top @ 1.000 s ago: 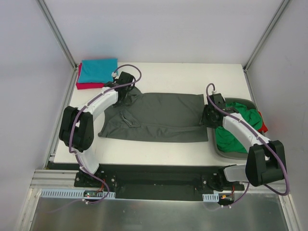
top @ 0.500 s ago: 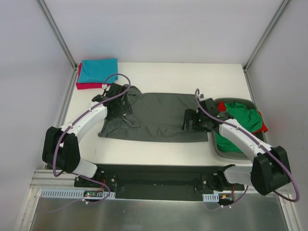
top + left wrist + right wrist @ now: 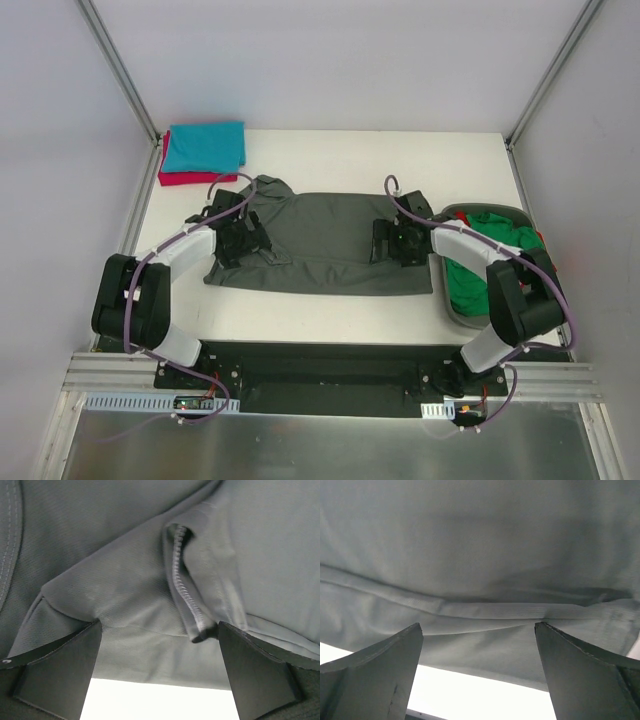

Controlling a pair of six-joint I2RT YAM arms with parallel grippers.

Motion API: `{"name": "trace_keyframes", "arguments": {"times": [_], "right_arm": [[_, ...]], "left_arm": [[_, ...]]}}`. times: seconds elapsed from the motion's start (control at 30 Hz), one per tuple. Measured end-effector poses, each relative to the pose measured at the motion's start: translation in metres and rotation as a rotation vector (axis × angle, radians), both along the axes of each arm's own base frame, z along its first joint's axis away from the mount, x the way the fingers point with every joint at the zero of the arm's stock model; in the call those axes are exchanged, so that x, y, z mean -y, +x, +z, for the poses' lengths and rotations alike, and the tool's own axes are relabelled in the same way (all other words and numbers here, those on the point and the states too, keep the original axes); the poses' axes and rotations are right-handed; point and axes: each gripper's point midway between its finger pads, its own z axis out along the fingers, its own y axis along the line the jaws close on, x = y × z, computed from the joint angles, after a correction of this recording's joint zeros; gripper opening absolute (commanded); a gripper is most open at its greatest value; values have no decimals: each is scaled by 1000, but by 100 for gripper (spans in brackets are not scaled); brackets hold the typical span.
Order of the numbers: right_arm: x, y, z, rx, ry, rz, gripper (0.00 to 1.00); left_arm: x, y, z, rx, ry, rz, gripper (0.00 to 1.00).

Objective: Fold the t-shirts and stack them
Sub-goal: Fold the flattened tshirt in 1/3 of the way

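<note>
Dark grey t-shirt (image 3: 330, 240) lies spread flat at mid-table (image 3: 400, 160), collar end to the left. Left gripper (image 3: 245, 238) is low over the sleeve area, jaws spread wide, pinching nothing. Right gripper (image 3: 385, 242) is likewise spread, over the hem end. Teal t-shirt (image 3: 205, 145) lies folded on the crimson-pink t-shirt (image 3: 180, 179) at the far-left corner. Green t-shirt (image 3: 480, 285) is bundled in the tub (image 3: 455, 312) at right.

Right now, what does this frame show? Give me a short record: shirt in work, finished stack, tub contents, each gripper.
shirt in work: dark grey t-shirt, spread flat mid-table
stack: teal t-shirt folded on crimson-pink t-shirt, far left corner
tub: holds green t-shirt, red t-shirt at its right side
left gripper: open, low over the grey shirt's left end by a sleeve
right gripper: open, low over its right end
</note>
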Motion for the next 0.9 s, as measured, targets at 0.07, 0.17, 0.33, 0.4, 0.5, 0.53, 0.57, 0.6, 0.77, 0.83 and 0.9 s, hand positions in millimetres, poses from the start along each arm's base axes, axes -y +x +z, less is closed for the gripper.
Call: {"name": "trace_keyframes", "arguments": {"times": [0.07,0.17,0.33,0.4,0.5,0.53,0.57,0.6,0.77,0.83,0.9], "right_arm": [[7,7,0,8,-14,-25,96],[15,8,-5,-4,-37,-53,96],[23,1,-14,-21,-58,-76,96],[24,0,-14,-8,-51,-85,96],[26,-8,-14,7,-37,-100,96],[28,-12,-14,10,-32,-106,96],[29,-17,-14,14,-27,-110,96],[31,-22,-14,18,-21,-118,96],[37,-56,-13,29,15,-134,96],[38,-69,-12,35,31,-127,96],[38,-80,-12,40,44,-117,96]], "left_arm": [[-6,-3,-10,-20,-6,20,99],[-10,-4,-15,-28,-22,43,99],[-12,-3,-15,-1,-38,62,99],[-12,-5,-15,17,-44,66,99],[-13,-12,-15,38,-54,69,99],[-13,-16,-14,45,-59,69,99],[-14,-21,-14,51,-65,71,99],[-15,-28,-14,56,-69,75,99],[-18,-57,-13,77,-98,92,99],[-19,-70,-12,88,-114,103,99],[-21,-81,-11,94,-126,116,99]]}}
